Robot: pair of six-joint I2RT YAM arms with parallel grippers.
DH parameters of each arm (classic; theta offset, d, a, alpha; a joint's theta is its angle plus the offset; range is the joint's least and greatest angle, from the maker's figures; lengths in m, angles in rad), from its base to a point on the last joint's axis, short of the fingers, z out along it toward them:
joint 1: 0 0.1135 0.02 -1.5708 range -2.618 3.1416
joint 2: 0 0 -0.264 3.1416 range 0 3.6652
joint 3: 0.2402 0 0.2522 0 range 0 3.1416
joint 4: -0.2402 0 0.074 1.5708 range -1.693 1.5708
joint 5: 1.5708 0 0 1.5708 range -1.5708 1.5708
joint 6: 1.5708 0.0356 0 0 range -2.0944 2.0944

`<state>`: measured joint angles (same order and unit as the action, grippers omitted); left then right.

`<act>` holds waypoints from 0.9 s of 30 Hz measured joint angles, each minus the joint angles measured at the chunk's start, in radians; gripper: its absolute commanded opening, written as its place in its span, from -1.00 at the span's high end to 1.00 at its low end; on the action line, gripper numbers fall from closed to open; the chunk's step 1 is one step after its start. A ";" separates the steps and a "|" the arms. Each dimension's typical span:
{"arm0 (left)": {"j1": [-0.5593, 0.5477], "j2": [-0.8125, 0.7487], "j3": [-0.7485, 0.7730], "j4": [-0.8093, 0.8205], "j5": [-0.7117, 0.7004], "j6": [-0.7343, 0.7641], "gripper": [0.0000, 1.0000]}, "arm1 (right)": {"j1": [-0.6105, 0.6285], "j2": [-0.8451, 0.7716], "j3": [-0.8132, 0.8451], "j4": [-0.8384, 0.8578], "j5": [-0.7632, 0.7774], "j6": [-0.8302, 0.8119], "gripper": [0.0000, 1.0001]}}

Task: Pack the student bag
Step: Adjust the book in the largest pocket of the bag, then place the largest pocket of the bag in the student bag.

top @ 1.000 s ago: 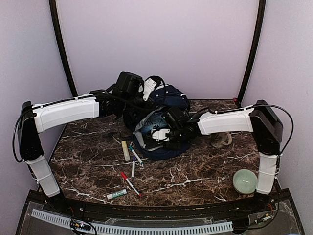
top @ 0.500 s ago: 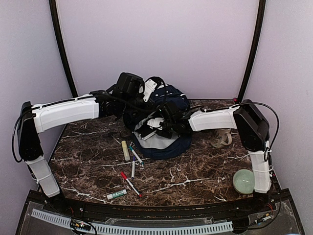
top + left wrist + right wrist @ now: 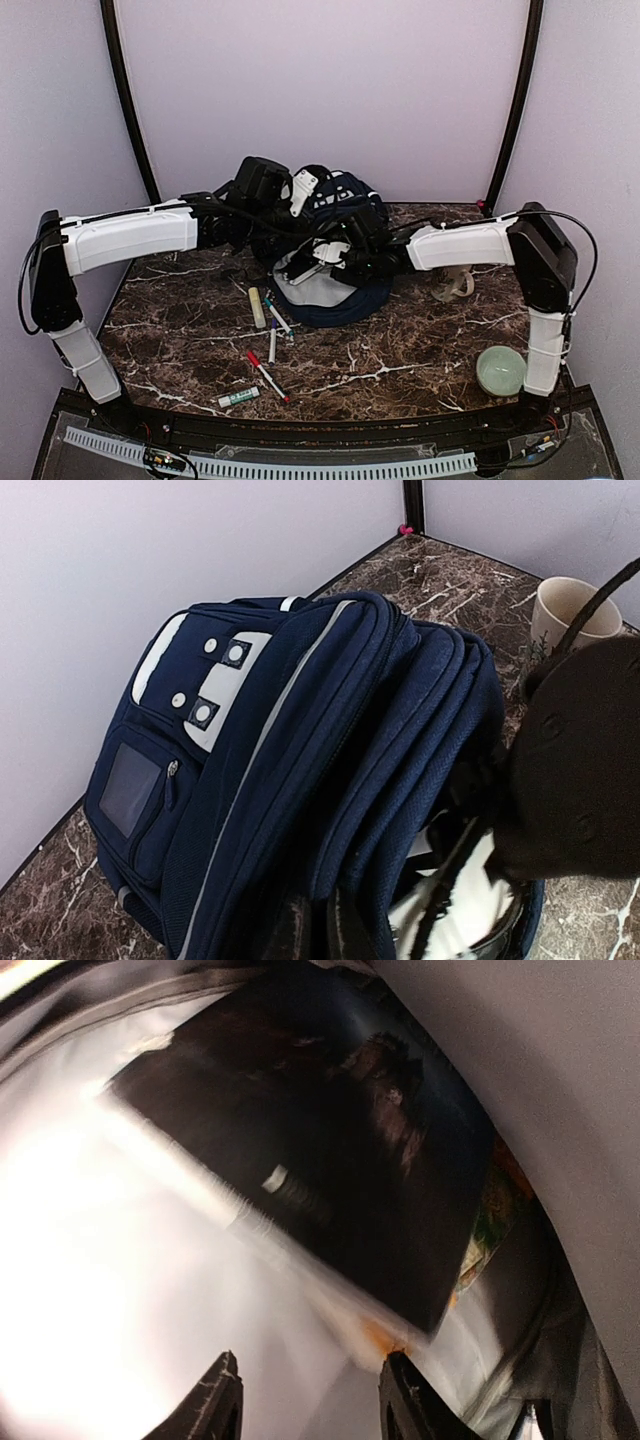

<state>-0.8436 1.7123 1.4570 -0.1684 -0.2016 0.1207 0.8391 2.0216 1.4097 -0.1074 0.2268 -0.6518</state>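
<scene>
The student bag (image 3: 345, 205) is a navy backpack lying at the back middle of the table, its main pocket gaping toward the front and showing white lining (image 3: 318, 288). My left gripper (image 3: 300, 192) is shut on the bag's upper fabric edge and holds it up; in the left wrist view the jaws (image 3: 325, 925) pinch a navy fold of the student bag (image 3: 300, 730). My right gripper (image 3: 333, 255) reaches into the opening. In the right wrist view, my right gripper (image 3: 315, 1400) stands open over the white lining, with a dark book (image 3: 330, 1150) just beyond its fingertips.
Several pens and markers (image 3: 272, 335) lie scattered in front of the bag, with a pale glue stick (image 3: 257, 307), a red marker (image 3: 265, 373) and a green one (image 3: 239, 397). A beige cup (image 3: 455, 284) sits under the right arm and a green bowl (image 3: 500, 370) at the front right.
My right gripper has moved back and up, deeper into the bag's opening. More white lining shows at the bag's mouth. The left arm holds the same grip.
</scene>
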 measured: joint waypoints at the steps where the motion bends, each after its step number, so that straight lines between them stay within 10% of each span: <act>1: -0.001 -0.004 -0.014 0.008 -0.002 0.001 1.00 | 0.002 -0.041 -0.035 -0.013 -0.020 0.002 0.05; 18: -0.012 -0.025 -0.136 0.063 0.069 -0.047 1.00 | 0.031 -0.559 -0.498 -0.383 -0.253 0.025 0.07; 27: -0.013 0.067 -0.066 0.069 0.157 -0.053 1.00 | -0.114 -0.723 -0.488 -0.466 -0.449 0.041 0.08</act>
<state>-0.8566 1.7794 1.3907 -0.0998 -0.0444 0.0673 0.7254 1.2987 0.9222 -0.5735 -0.2218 -0.6109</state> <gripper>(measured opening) 0.050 0.466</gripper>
